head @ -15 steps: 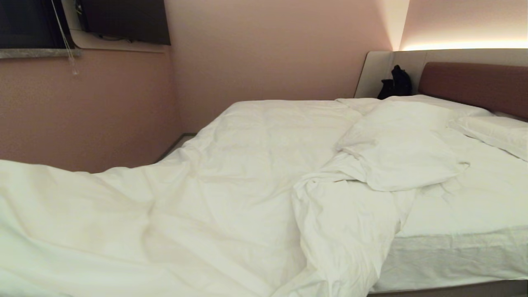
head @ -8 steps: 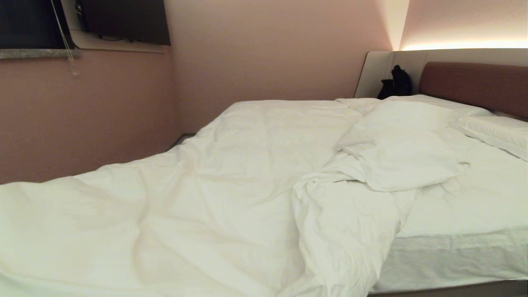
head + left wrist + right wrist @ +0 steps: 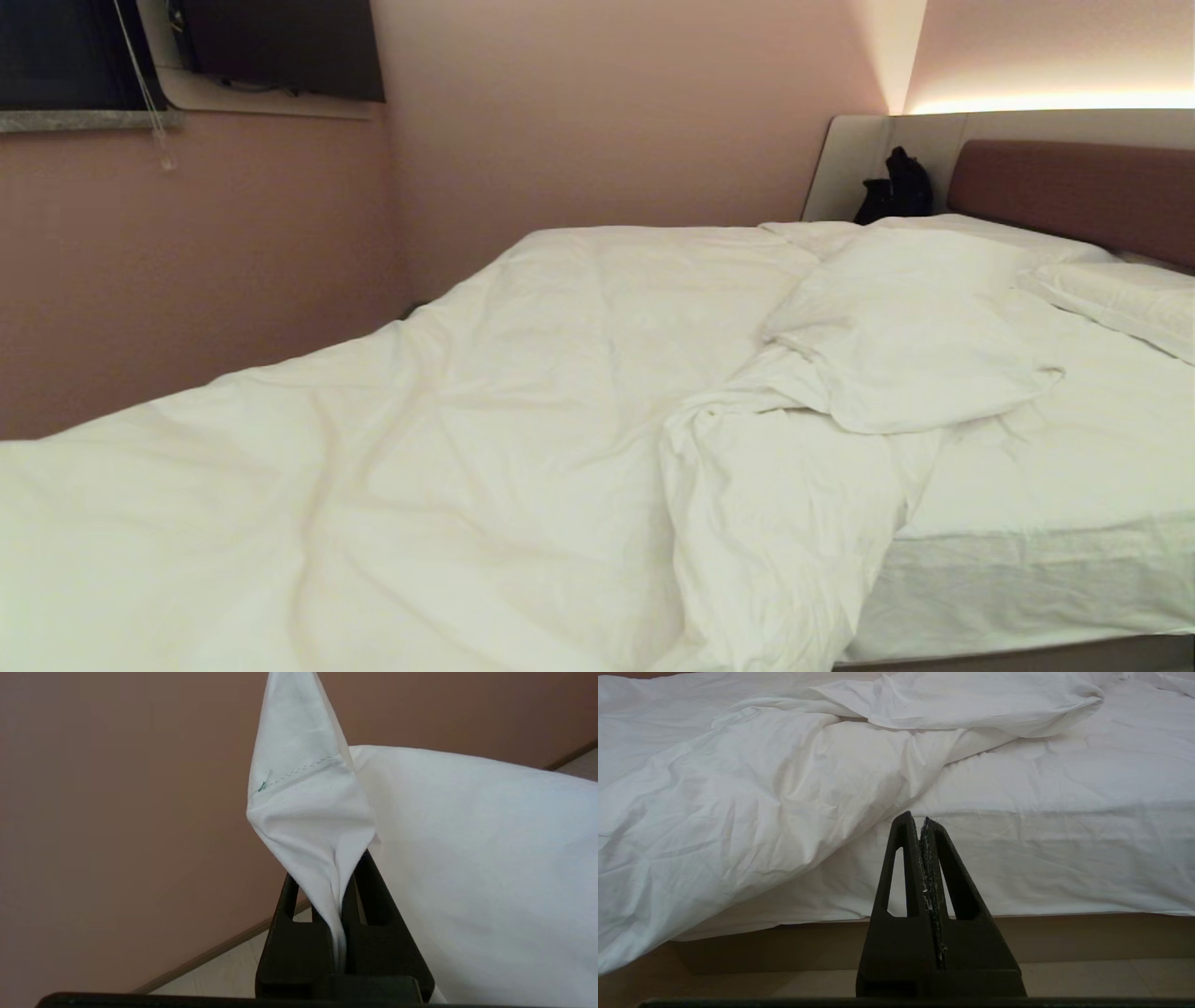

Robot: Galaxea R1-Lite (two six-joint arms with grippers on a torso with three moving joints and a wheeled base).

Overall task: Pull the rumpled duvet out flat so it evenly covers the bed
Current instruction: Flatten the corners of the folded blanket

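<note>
1. The left gripper is clamped on a corner of the duvet; the white cloth is squeezed thin between its two black fingers, with a stitched seam just above them.
2. The duvet lies over the left and near part of the bed. On the right, a folded-back flap leaves the fitted sheet bare, near the pillow and the reddish headboard.
3. The right gripper hangs low in front of the near side of the bed, fingers pressed together and holding nothing.
4. What could go wrong, I think: only a small pinch of cloth is held, so a strong pull may slip it out of the fingers.
5. Also, a pull from the left corner alone may drag the whole cover further left and leave the right side more naked, since the flap there is not held.
6. Hidden: neither arm appears in the head view, so where the held corner sits on the bed I cannot tell. The far left edge of the bed is covered, and the black thing by the headboard is too dark to name.
</note>
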